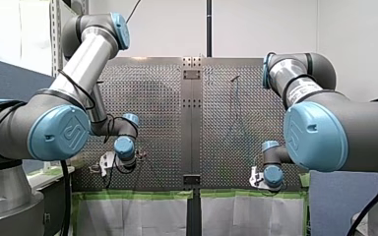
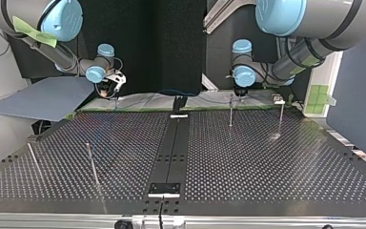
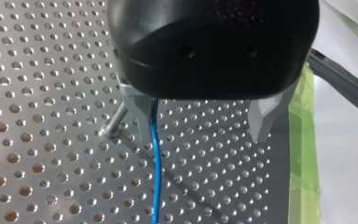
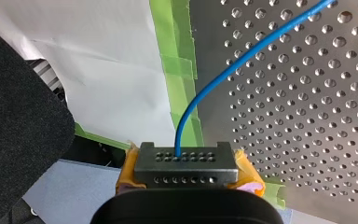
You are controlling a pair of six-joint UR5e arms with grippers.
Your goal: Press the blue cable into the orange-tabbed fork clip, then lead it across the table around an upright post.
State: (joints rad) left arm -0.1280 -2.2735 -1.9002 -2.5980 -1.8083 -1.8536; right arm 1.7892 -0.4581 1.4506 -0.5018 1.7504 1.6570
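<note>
While right gripper (image 4: 186,164) clamps thin blue cable (image 4: 242,58) between yellow pads (image 4: 251,175), left gripper (image 3: 198,135) holds metal fingers (image 3: 263,116) apart above shiny perforated table (image 3: 51,93).

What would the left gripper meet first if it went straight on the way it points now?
Most likely the perforated table: the left gripper points down at it, open. The blue cable runs between its fingers, close to one, and an upright post stands just outside that finger; depth is unclear.

Setting was probably a robotics lab: perforated metal table (image 2: 276,157), green tape (image 4: 175,65) along its edge, white sheeting (image 4: 112,70) beside.
</note>
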